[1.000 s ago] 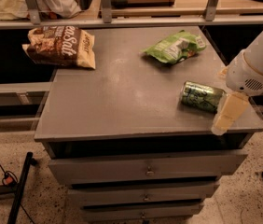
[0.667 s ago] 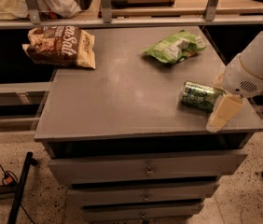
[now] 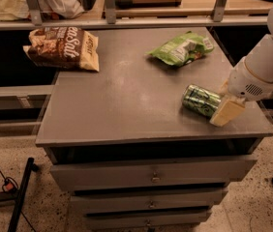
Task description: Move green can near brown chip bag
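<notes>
The green can (image 3: 200, 100) lies on its side near the right front of the grey cabinet top (image 3: 127, 100). My gripper (image 3: 224, 104) is at the can's right end, on the white arm that comes in from the right. It hides that end of the can. The brown chip bag (image 3: 61, 47) with white lettering lies at the far left corner of the top, far from the can.
A light green chip bag (image 3: 181, 48) lies at the far right of the top, behind the can. A metal rail (image 3: 127, 22) and a shelf run along the back. Drawers (image 3: 151, 175) are below the front edge.
My gripper has moved a little left and down, closer onto the can's right end. The can has moved a little left; both bags have not moved.
</notes>
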Controlling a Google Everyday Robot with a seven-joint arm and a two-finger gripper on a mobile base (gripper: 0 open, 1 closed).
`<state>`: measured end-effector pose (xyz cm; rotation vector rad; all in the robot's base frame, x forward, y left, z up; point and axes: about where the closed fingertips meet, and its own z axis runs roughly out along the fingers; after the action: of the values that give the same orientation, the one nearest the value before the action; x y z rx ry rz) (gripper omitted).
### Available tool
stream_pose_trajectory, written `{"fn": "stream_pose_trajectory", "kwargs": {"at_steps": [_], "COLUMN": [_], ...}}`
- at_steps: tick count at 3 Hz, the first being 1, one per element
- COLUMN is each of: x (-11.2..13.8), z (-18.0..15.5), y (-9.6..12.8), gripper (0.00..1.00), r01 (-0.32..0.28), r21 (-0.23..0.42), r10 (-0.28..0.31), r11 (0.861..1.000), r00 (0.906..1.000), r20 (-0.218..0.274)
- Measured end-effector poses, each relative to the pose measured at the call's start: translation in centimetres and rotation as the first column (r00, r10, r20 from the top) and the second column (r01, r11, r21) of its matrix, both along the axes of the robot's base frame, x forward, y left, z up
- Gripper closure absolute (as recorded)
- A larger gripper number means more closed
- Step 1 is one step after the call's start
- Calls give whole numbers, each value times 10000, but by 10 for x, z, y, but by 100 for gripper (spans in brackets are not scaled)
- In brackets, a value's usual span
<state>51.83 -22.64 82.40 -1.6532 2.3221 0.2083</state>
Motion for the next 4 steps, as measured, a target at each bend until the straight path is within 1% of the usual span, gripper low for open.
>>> {"fn": "stream_pose_trajectory", "kwargs": {"at_steps": [1,2,3,4], "x": [2,8,19,31], "z": [11,36,52,53], "y": [17,50,87,131], "gripper": [85,100,100,100], "r01": [-191,-667,-1191,-1724], "r21": [19,174,277,339], "r10": [191,660,1173,1705], "r11": [9998,9976,9925,9844], "r00": [9998,9970,9914,9839], "r20": [57,393,583,535]}}
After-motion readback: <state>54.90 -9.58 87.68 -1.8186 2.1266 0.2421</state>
